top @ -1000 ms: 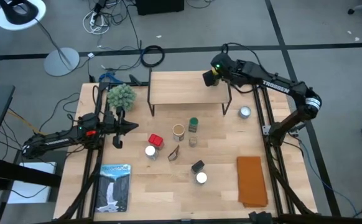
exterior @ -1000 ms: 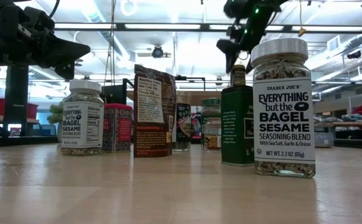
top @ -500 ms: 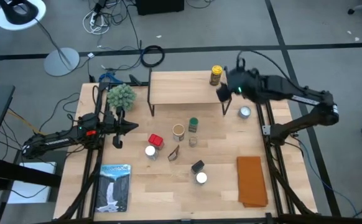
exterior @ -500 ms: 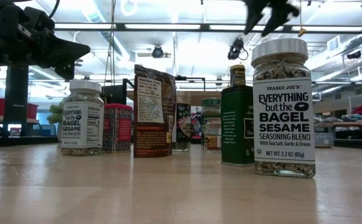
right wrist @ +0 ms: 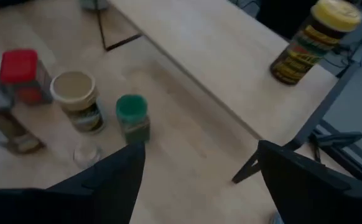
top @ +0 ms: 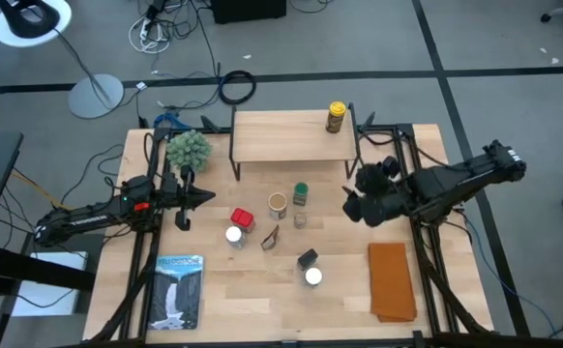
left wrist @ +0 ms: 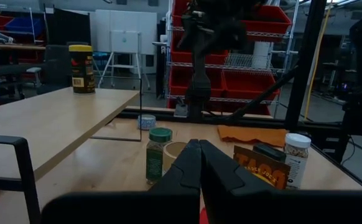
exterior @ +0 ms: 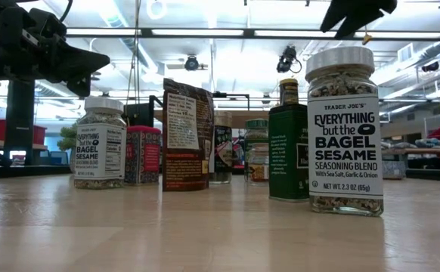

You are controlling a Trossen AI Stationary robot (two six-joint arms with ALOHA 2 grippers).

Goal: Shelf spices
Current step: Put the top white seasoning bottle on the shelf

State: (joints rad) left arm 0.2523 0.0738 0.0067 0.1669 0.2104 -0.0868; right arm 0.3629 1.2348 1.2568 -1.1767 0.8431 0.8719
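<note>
The light-wood table [top: 340, 290] carries the shelf [top: 291, 137] at its far edge, with one yellow-capped jar [top: 337, 116] standing on the shelf's right end and the rest of the spices [top: 277, 227] clustered on the table in front of it. The right gripper [top: 351, 205] hovers empty over the table to the right of the cluster, jaws spread wide. The left gripper [top: 211, 196] waits beside the fuzzy green plant [top: 189, 148], jaws clenched on nothing.

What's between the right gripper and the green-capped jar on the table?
Nothing visible. The open right gripper hovers above bare tabletop, with the green-capped jar beside it toward the left arm; the tan canister stands beyond that jar.
</note>
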